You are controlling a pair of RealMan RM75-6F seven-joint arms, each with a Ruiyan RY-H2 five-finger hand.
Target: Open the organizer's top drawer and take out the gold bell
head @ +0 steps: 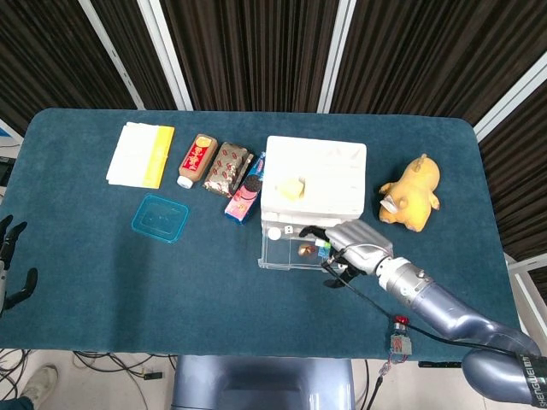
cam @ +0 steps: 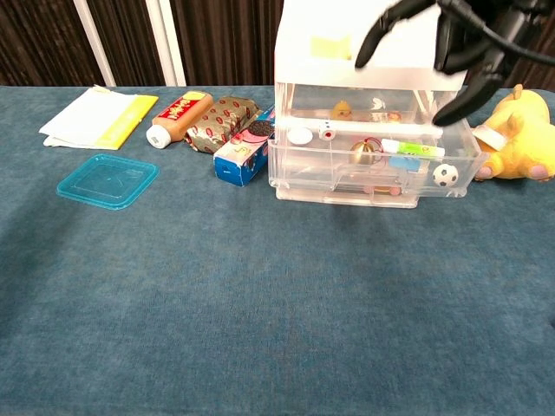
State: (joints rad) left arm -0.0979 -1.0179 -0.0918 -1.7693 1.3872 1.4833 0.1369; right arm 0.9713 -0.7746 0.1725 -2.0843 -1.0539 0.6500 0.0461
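Your right hand (cam: 451,43) hovers empty, fingers spread, over the clear plastic drawer (cam: 373,169); the round, seemingly metallic gold bell (cam: 362,153) lies inside.

Bright, even overhead light; soft shadows, sharp focus except on the moving right hand.

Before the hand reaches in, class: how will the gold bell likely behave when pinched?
The gold bell looks small and round, so it will probably roll or slip. Its shiny surface suggests little grip. The right hand hovers open above the top drawer.
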